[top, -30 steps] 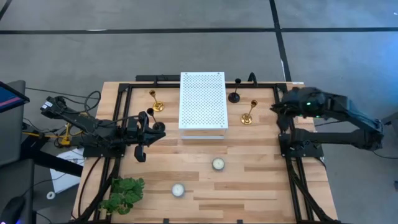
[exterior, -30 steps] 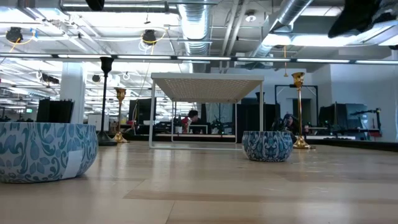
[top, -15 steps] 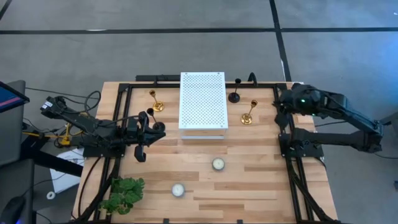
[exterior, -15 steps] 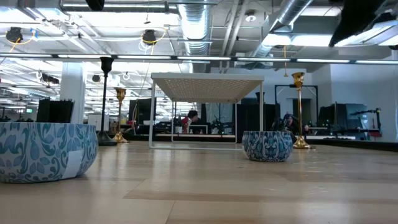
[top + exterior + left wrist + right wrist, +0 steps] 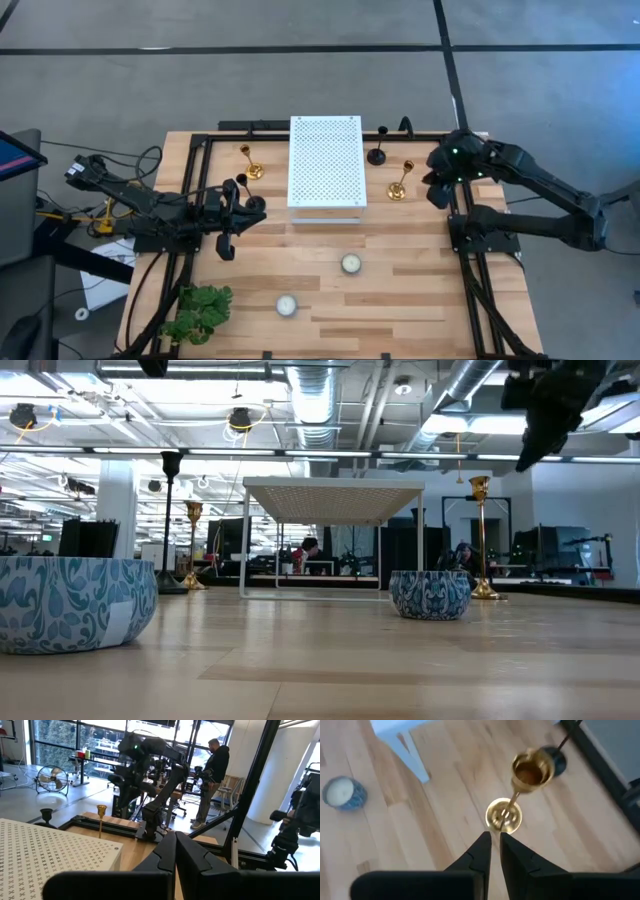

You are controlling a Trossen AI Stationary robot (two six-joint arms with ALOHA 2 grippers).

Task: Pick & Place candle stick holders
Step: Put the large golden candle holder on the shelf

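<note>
Two gold holders stand on their round bases, one left of the white perforated stand (image 5: 251, 163) and one right of it (image 5: 400, 182). A black holder (image 5: 377, 150) stands at the far right of the stand. Another black holder (image 5: 252, 198) stands beside my left arm. My right gripper (image 5: 436, 188) hovers just right of and above the right gold holder (image 5: 506, 814), pointing down at it, its fingers almost together and empty. In the low view it (image 5: 545, 420) is high above that holder (image 5: 480, 535). My left gripper (image 5: 175, 851) is shut and empty, at the table's left.
The white perforated stand (image 5: 325, 160) fills the far middle. Two candles in blue patterned cups (image 5: 350, 263) (image 5: 287, 305) sit on the near half. A green plant (image 5: 198, 310) lies at the near left. Black frame rails (image 5: 460, 250) run along both sides. A person (image 5: 212, 775) stands beyond the table.
My right gripper has swung from the table's right edge toward the left, over to the right gold holder, and has come lower and tipped downward. Nothing else has moved.
</note>
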